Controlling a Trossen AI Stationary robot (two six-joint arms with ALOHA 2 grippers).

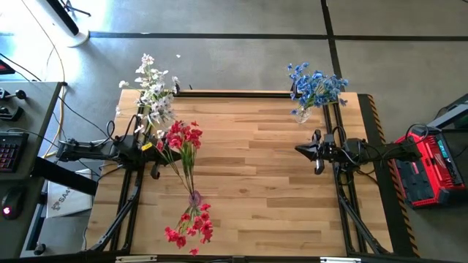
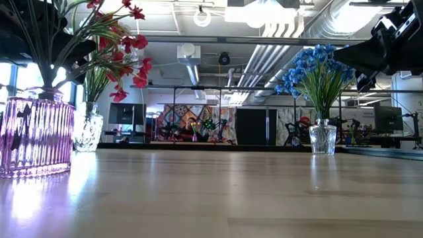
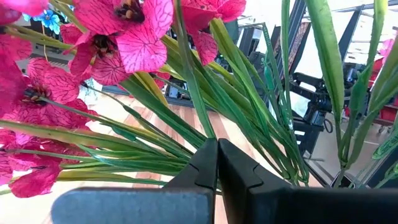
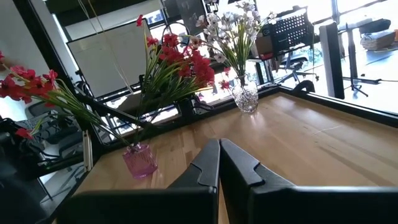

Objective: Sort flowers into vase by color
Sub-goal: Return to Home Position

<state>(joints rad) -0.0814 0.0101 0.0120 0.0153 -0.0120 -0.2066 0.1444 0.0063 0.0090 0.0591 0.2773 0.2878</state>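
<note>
A purple ribbed vase [image 1: 195, 198] stands at the table's left near side. It holds red sprigs; one bunch [image 1: 190, 225] leans toward the near edge. My left gripper [image 1: 162, 150] is shut and empty, beside the stems of another red sprig [image 1: 183, 136], whose stems slant down toward that vase. White flowers [image 1: 153, 91] stand in a clear vase [image 2: 88, 132] at the far left. Blue flowers [image 1: 316, 86] stand in a clear vase [image 2: 322, 137] at the far right. My right gripper [image 1: 316, 151] is shut and empty, raised over the table's right side. My left gripper holds nothing; a thin green stem [image 3: 198, 109] of the red sprig passes by its two fingertips, a little below the blossoms. The fingers come level from the table's left and lie across the stem. The stem's lower end runs toward the purple vase [image 4: 140, 160]; the leaves hide whether it stands inside.
Bare wood lies in the table's middle and between the two arms. A raised black rail [image 1: 234, 93] runs along the far edge. A red and black case [image 1: 428, 164] sits off the table's right side, and a desk with a keyboard [image 1: 9, 150] off its left.
</note>
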